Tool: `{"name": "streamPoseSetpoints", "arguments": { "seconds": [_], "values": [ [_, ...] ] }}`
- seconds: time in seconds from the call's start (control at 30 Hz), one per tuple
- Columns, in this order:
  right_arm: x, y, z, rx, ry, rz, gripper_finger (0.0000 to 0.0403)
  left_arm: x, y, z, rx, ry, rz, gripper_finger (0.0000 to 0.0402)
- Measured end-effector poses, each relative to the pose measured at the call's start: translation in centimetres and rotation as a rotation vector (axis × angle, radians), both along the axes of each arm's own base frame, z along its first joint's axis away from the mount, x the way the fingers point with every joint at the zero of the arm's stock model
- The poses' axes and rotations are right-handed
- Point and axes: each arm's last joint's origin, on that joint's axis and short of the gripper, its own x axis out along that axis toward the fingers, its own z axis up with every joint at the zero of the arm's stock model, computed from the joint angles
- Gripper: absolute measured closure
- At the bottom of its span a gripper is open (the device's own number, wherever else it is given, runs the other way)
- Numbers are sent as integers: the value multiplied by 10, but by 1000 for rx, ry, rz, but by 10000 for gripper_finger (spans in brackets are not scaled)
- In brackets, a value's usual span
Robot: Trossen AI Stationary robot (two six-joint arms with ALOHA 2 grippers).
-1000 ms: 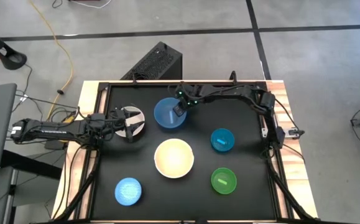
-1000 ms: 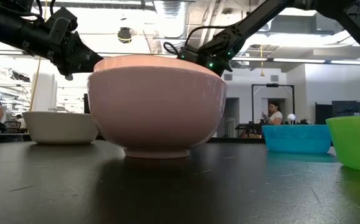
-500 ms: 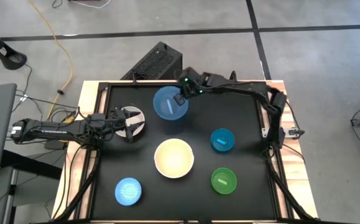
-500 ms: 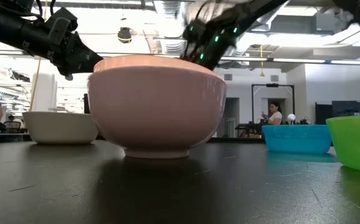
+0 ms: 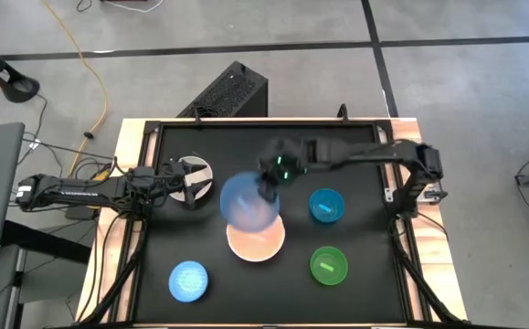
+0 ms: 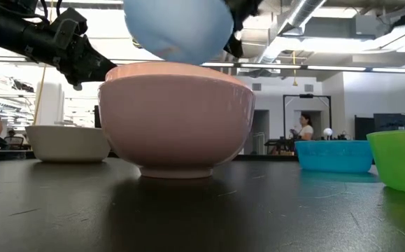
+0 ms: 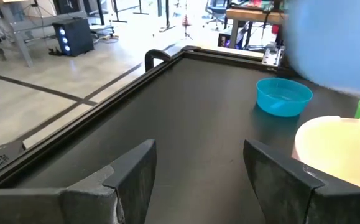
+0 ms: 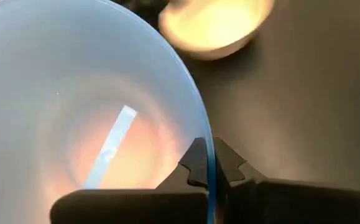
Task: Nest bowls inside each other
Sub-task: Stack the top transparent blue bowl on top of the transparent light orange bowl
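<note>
Above table centre: right gripper (image 5: pixel 266 183) pinched on rim of blue bowl (image 5: pixel 248 203), carried clear of surface. Pink bowl (image 5: pixel 256 239) directly beneath, slightly nearer front edge. Left gripper (image 5: pixel 174 181) parked wide open over white bowl (image 5: pixel 194 179), farther off.

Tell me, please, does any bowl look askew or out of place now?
Only the blue bowl: it hangs in the air, tilted, over the pink bowl, held by its rim in the shut right claw. The other bowls sit upright on the table.
</note>
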Motion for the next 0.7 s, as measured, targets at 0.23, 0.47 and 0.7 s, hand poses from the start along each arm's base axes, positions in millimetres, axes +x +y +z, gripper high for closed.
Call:
{"name": "streamPoseSetpoints", "arguments": {
  "seconds": [0.23,0.47,0.7],
  "values": [
    [11,58,-19,20,54,113,396,0,0,0,-7,-8,-5,170],
    [19,68,-42,-18,135,77,395,0,0,1,-9,-13,-6,170],
    [29,57,-57,-10,161,39,395,0,0,0,-16,-12,-4,170]
  ]
}}
